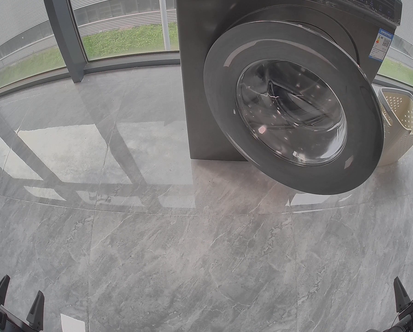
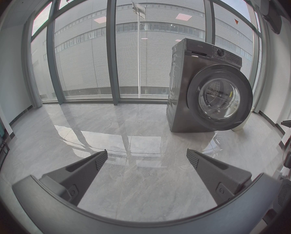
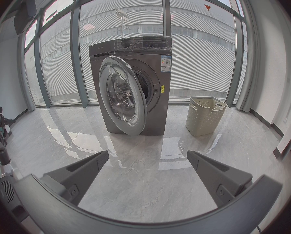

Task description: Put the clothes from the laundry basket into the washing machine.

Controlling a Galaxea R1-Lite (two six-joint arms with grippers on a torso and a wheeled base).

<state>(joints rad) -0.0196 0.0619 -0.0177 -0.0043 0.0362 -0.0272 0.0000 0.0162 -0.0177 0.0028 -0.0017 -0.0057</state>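
A grey front-loading washing machine point(image 1: 206, 47) point(image 2: 184, 91) point(image 3: 158, 82) stands by the windows, its round glass door point(image 1: 294, 111) point(image 3: 122, 96) swung open toward me. To its right sits a cream perforated laundry basket point(image 1: 402, 121) point(image 3: 204, 115); its contents are hidden from here. My left gripper point(image 1: 18, 298) point(image 2: 147, 155) hangs low at the near left, open and holding nothing. My right gripper point(image 1: 411, 280) point(image 3: 147, 155) sits low at the near right, open too. Both are well short of the machine and the basket.
Glossy grey tiled floor point(image 1: 192, 254) stretches between me and the machine. Floor-to-ceiling windows point(image 2: 87, 49) with dark frames run behind it. A white wall point(image 3: 281, 82) closes the right side beyond the basket. A small white sheet point(image 1: 72, 323) lies on the floor by my left gripper.
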